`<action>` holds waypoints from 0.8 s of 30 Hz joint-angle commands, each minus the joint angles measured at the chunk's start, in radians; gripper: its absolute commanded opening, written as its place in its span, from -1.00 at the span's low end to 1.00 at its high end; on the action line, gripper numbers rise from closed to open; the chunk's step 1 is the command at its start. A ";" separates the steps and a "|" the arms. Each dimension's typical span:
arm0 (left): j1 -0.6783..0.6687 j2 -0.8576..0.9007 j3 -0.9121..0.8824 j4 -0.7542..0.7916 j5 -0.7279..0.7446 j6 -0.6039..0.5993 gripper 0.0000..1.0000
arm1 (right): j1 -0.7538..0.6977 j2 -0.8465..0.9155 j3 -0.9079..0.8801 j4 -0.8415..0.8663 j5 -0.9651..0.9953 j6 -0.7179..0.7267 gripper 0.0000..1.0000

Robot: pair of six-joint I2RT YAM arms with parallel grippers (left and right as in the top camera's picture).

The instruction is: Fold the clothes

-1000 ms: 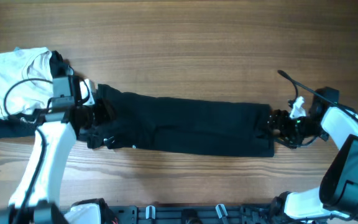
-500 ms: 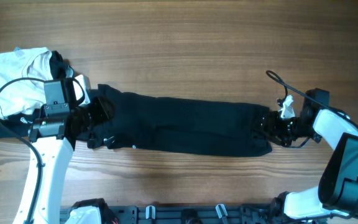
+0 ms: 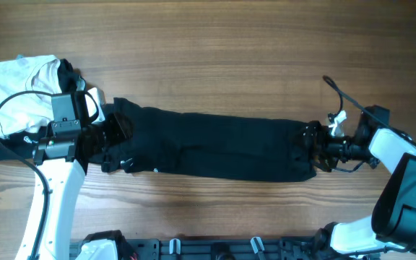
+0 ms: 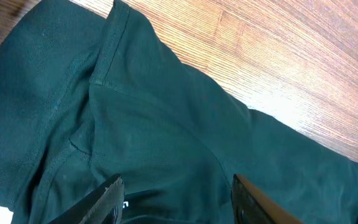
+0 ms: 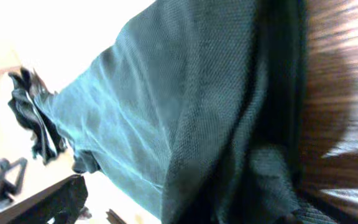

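The large, soft black short-sleeved T-shirt [image 3: 215, 148] lies as a long band on the brown wooden table [image 3: 222, 50], its long axis running straight from my left gripper [image 3: 113, 139] at one end to my right gripper [image 3: 313, 148] at the other. My left fingers [image 4: 107, 194] stand apart over the cloth, holding nothing; whether my right ones pinch their end I cannot tell

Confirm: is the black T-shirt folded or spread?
Partly folded: the black T-shirt lies as a long narrow band between left end effector and right end effector.
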 commanded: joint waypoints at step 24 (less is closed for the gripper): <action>0.004 -0.016 0.014 0.001 -0.006 0.002 0.13 | -0.044 -0.260 0.204 -0.114 0.282 0.011 -0.91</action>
